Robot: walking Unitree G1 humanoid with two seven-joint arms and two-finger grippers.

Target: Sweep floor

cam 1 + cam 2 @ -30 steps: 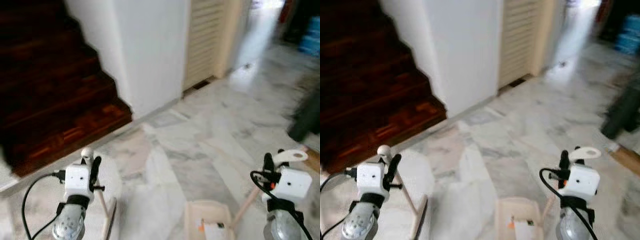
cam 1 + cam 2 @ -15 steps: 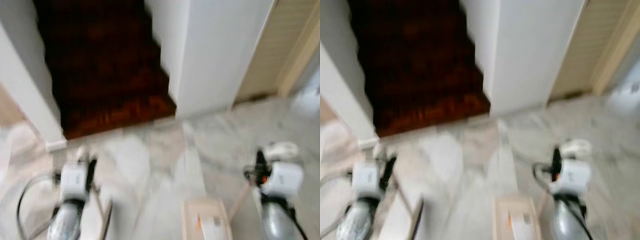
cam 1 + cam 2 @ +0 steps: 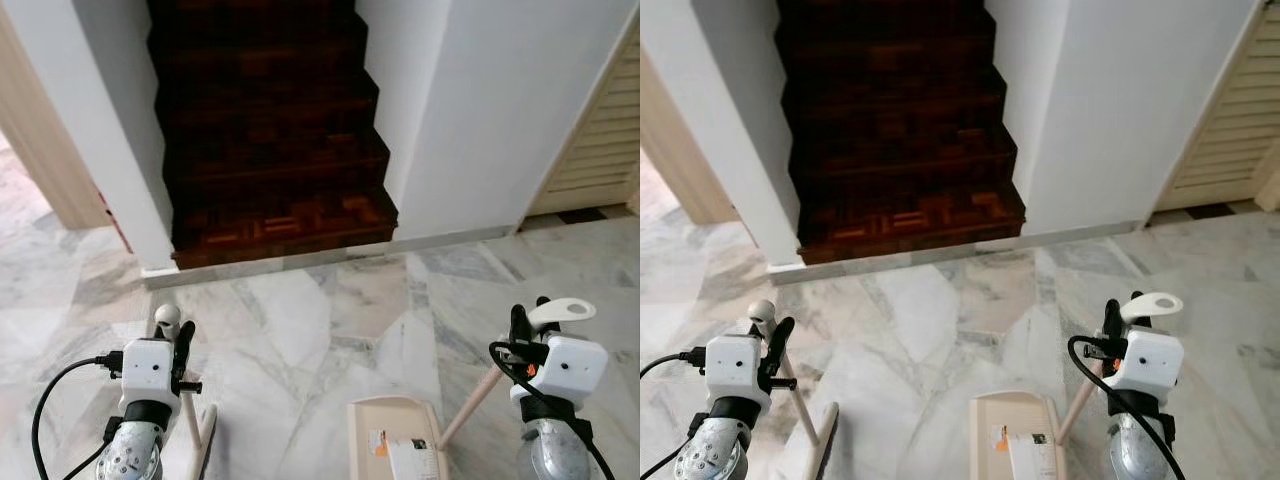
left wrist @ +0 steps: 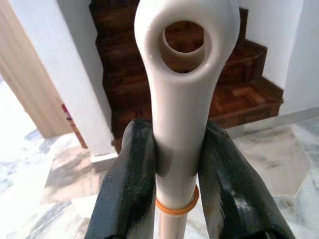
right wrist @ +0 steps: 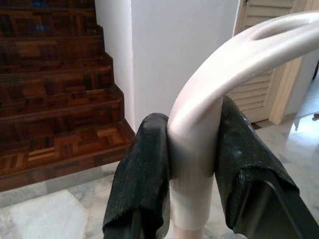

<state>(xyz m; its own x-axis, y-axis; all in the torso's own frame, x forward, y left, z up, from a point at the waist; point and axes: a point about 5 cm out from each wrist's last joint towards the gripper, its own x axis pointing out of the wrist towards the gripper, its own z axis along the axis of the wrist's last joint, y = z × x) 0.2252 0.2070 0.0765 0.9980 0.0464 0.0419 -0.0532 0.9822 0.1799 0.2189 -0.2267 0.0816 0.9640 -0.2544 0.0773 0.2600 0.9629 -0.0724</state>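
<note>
1. Dark wooden staircase fills the upper centre, between white walls.
2. Marble floor spans the lower half.
3. Cream dustpan sits at bottom centre — the right gripper is clenched on its handle.
4. Left gripper, lower left, grasps the broom handle — clamped tight.

Floor: glossy grey-white marble w/ veining. Stairs: dark polished parquet wood. Broom handle & dustpan handle: smooth cream plastic, slight sheen. Gripper fingers: matt black, rubbery-looking. Walls: matt white paint.
</note>
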